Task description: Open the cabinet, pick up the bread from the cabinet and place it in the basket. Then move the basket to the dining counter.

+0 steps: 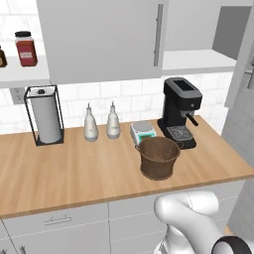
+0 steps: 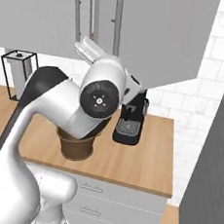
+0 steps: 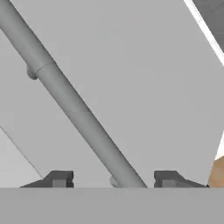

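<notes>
My claw (image 3: 113, 179), spread, straddles the cabinet (image 1: 99, 39) handle (image 3: 74, 109) — nothing pinched yet. Closing off-centre, I may slip off the bar. The basket (image 1: 158, 156) waits on the surface (image 1: 74, 171), at 7 o'clock below the handle.

Base cams share basket (image 1: 158, 157) (counter), hand cam close-up

Light grey cabinet (image 1: 99, 37) with flat doors and a vertical steel bar handle (image 1: 158, 34) hangs above a dark brown woven basket (image 1: 158, 157), upright on the table (image 1: 74, 173).
</notes>
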Robot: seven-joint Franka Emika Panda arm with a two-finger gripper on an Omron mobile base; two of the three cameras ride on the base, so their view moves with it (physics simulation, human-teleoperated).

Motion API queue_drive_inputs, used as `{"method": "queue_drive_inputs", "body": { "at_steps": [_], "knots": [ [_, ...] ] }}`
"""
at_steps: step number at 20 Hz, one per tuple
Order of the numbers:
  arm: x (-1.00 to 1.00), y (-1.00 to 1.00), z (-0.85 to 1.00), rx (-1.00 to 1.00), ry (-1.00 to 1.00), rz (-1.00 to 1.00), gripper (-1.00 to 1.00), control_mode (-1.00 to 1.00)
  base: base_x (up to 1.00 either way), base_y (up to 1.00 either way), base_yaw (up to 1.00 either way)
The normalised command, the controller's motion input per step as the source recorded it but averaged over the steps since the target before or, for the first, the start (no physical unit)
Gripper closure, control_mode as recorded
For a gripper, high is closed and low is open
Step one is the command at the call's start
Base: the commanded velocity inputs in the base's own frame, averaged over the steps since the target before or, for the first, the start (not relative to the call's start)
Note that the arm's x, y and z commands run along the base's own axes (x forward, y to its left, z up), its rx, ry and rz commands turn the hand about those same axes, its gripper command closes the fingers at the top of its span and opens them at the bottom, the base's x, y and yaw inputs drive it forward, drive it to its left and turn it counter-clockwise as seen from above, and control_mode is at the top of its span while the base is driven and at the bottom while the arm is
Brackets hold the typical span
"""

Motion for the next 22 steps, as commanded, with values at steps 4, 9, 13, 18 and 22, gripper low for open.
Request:
{"method": "queue_drive_inputs", "body": {
  "at_steps": [4, 9, 13, 18, 22],
  "knots": [
    [-0.79, 0.6, -0.07, -0.02, 0.28, -0.26, -1.0, -1.0, 0.0, 0.0, 0.0],
    [-0.36, 0.76, 0.0, 0.02, 0.5, -0.28, -1.0, -1.0, 0.0, 0.0, 0.0],
    [0.27, 0.89, 0.0, 0.25, 0.38, -0.05, -1.0, -1.0, 0.0, 0.0, 0.0],
    [0.82, 0.43, -0.01, 0.31, 0.1, -0.09, -1.0, -1.0, 0.0, 0.0, 0.0],
    [0.88, 0.28, 0.04, 0.28, 0.0, -0.27, -1.0, -1.0, 0.0, 0.0, 0.0]
  ]
}}
